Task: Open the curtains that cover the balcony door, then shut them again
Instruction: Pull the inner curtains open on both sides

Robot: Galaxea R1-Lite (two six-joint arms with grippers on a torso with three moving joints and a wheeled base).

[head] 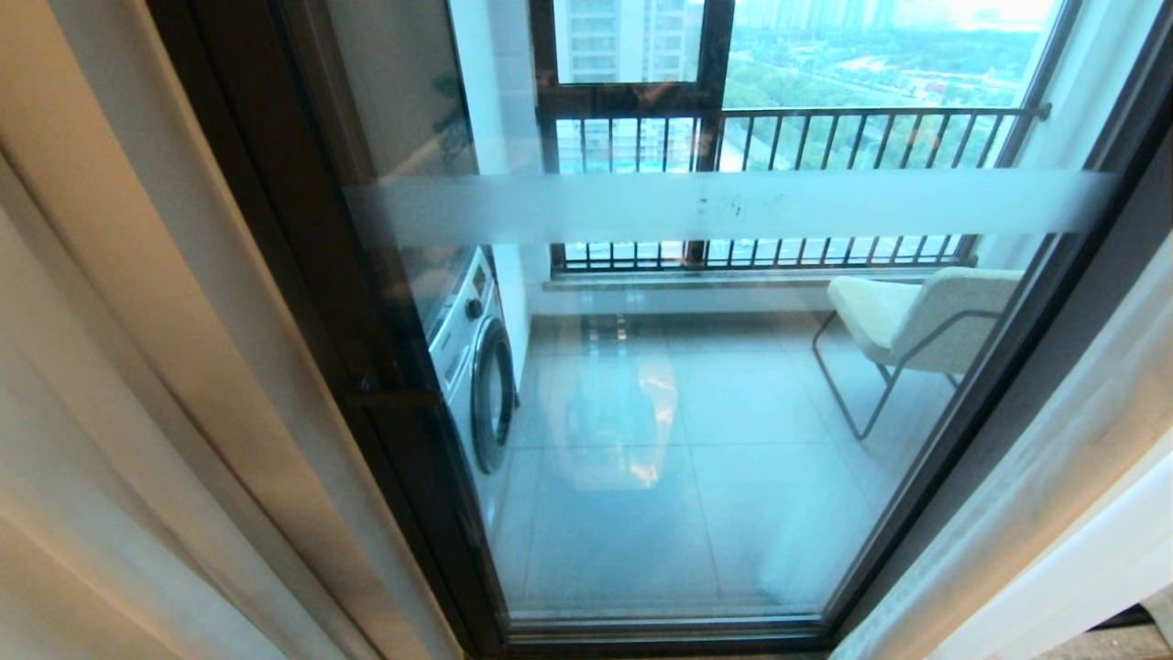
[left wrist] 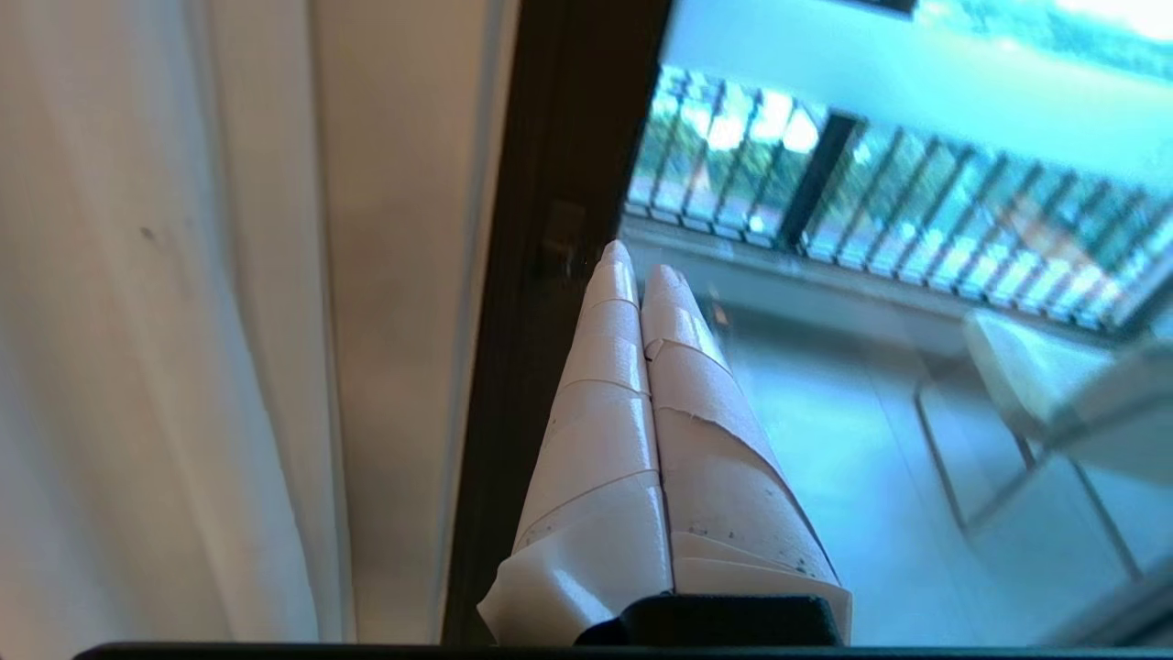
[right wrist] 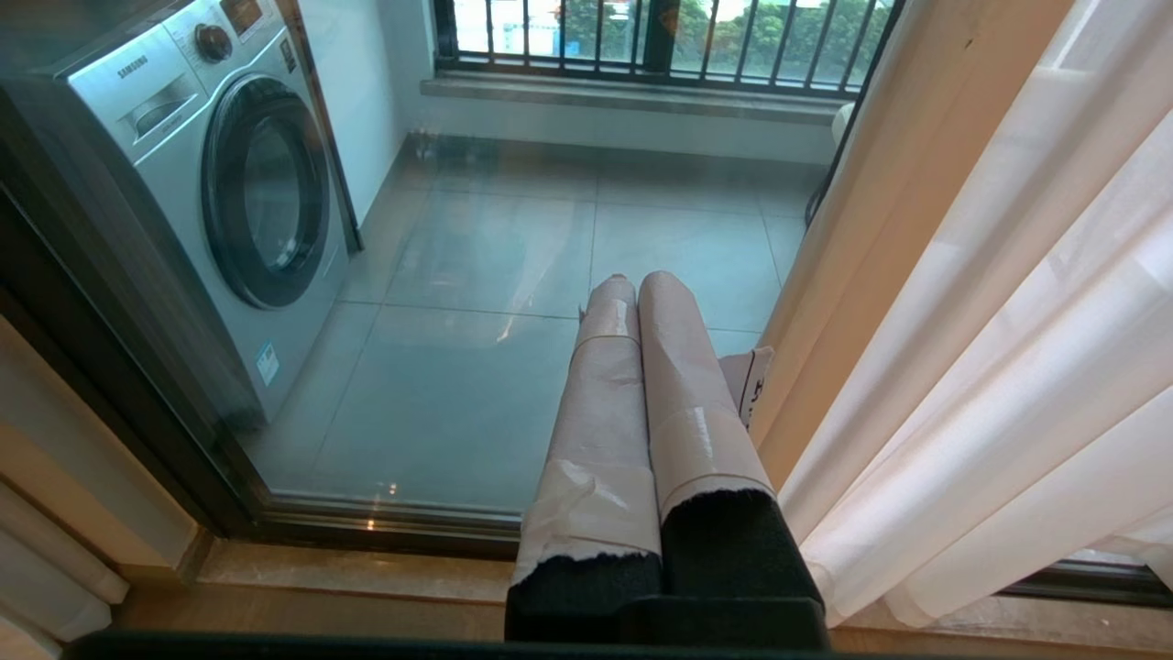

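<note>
Beside the door (left wrist: 559,137) frame, my left tool (left wrist: 641,275) is pressed together, holding nothing; I should spread it before pinching the curtain (left wrist: 137,321) hem.

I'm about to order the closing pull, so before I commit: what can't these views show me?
- Curtain rail and tops of the sheer white curtains: cut off by the head view's upper edge.
- Both arms: outside the head view.
- Contact between the shut left hand and the dark-framed glass balcony door: cannot tell.
- White chair: blurred in the left wrist view.
</note>
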